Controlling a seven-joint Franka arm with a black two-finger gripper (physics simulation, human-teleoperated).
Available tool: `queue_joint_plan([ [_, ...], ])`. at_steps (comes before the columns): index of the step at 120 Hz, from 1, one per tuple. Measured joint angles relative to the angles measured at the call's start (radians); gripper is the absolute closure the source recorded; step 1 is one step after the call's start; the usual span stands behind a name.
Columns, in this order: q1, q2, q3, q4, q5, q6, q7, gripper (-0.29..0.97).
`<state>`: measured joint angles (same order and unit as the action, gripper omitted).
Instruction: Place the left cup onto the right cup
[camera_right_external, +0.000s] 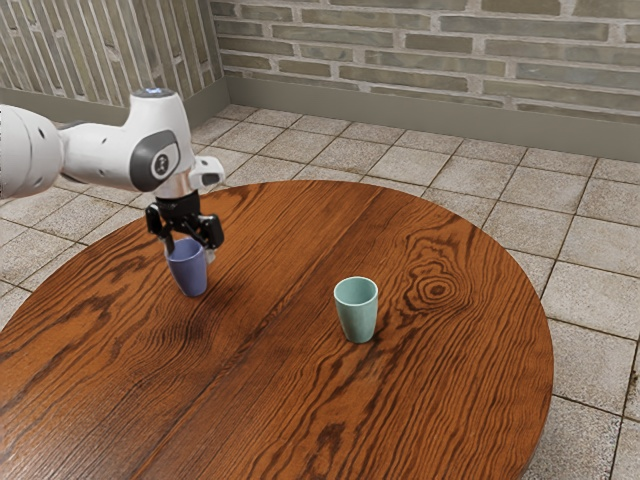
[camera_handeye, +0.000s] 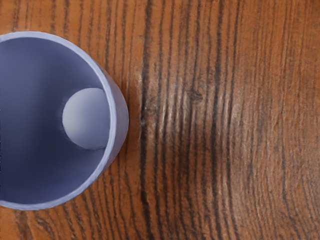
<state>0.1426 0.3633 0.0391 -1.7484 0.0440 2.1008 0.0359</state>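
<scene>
Blue cup (camera_right_external: 188, 270): standing upright just under gripper (camera_right_external: 186, 243), fingers open at its rim; green cup (camera_right_external: 356, 308) standing well apart on table (camera_right_external: 300, 420).

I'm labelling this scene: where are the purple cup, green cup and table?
purple cup (camera_right_external: 189, 274), exterior view, its outer wall.
green cup (camera_right_external: 356, 314), exterior view, its outer wall.
table (camera_right_external: 300, 420), exterior view, bare top.

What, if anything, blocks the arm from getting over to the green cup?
Probably nothing. The green cup stands alone and upright on the table, with bare wood between it and the pincer, which is over the blue cup.
</scene>
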Motion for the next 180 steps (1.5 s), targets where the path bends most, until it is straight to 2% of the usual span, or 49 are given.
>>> queue_joint_plan([
  [51,0.005,0.069,0.009,0.068,0.001,0.006,0.014,0.0],
  [180,0.014,0.151,0.012,0.091,0.004,0.093,0.027,0.0],
])
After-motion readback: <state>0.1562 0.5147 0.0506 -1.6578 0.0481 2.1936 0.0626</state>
